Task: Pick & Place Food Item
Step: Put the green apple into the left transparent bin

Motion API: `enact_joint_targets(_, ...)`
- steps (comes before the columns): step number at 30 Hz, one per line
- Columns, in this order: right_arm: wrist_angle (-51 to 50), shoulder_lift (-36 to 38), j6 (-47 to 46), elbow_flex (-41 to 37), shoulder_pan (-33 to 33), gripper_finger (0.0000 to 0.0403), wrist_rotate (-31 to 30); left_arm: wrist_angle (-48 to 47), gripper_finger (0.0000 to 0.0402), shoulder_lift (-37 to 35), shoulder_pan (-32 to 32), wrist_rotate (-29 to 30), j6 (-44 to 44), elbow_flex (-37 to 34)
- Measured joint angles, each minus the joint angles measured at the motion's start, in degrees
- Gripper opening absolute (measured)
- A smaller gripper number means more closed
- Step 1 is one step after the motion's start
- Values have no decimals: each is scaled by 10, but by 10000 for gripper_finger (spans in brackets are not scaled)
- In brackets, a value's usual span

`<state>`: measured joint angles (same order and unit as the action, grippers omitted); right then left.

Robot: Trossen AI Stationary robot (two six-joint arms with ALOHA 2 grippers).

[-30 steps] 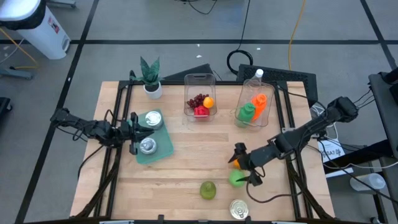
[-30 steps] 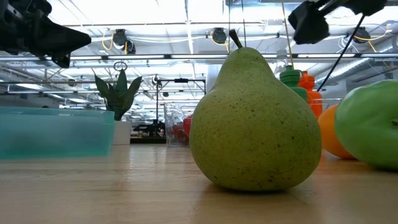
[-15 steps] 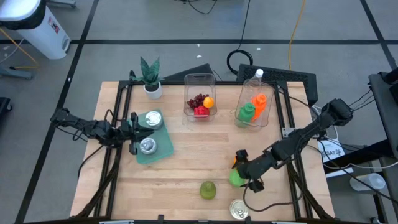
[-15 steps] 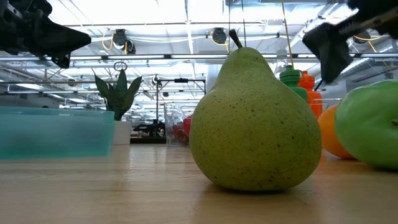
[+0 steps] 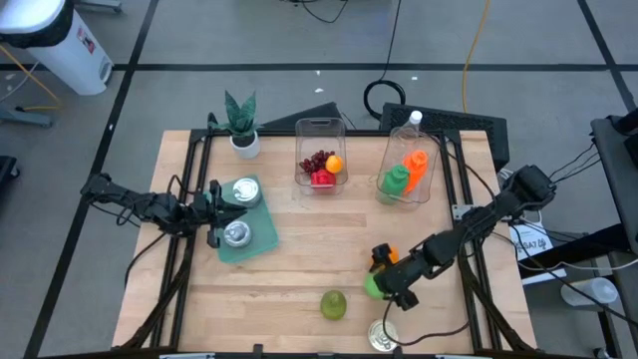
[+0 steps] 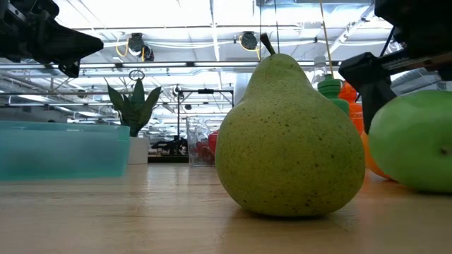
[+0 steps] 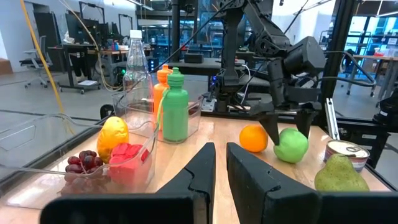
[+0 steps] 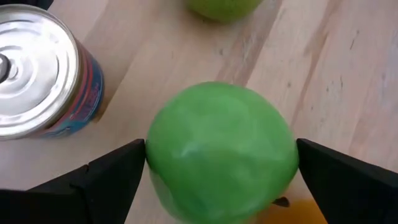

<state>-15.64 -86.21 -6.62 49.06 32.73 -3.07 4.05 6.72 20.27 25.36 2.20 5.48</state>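
High view, right tool (image 5: 387, 289) spread apart around green apple (image 5: 376, 286), orange (image 5: 382, 258) touching, pear (image 5: 333, 304), can (image 5: 383, 336) near.

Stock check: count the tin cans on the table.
3. Two cans sit on the teal tray at the left claw; another can stands at the front edge, beside the pear.

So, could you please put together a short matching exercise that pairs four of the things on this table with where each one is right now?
Things:
1. round green apple
2. speckled green pear
3. silver-topped tin can
4. bunch of dark red grapes

Places:
A. inside a clear plastic bin
B. between the open right gripper's fingers
C. at the table's front edge, beside the apple
D. standing alone, closest to the low camera

Pairs: 1-B, 2-D, 3-C, 4-A
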Motion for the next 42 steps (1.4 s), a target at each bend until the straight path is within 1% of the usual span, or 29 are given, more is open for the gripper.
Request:
enact_joint_targets(5,17,-10,24,0,0,399,0,0,49,0,0,0,0,0)
enact_joint_targets(12,25,-17,24,0,-5,398,-2,0,49,0,0,0,0,0)
enact_joint_targets(18,36,-18,18,-2,-8,396,-18,0,49,0,0,0,0,0)
enact_joint_targets(19,38,-18,18,-5,-8,396,-28,0,49,0,0,0,0,0)
enact_joint_targets(22,72,-18,17,-26,-7,396,-43,0,49,0,0,0,-1,0)
enact_joint_targets(25,103,-17,5,-43,-7,395,-44,0,49,0,0,0,-1,0)
enact_joint_targets(31,136,-17,-17,-49,-9,395,-44,0,49,0,0,0,-2,0)
enact_joint_targets(36,164,-7,-15,-51,-10,395,-42,0,49,0,0,0,-2,0)
enact_joint_targets(42,171,31,-15,-51,-22,395,-42,0,49,0,0,0,-2,0)
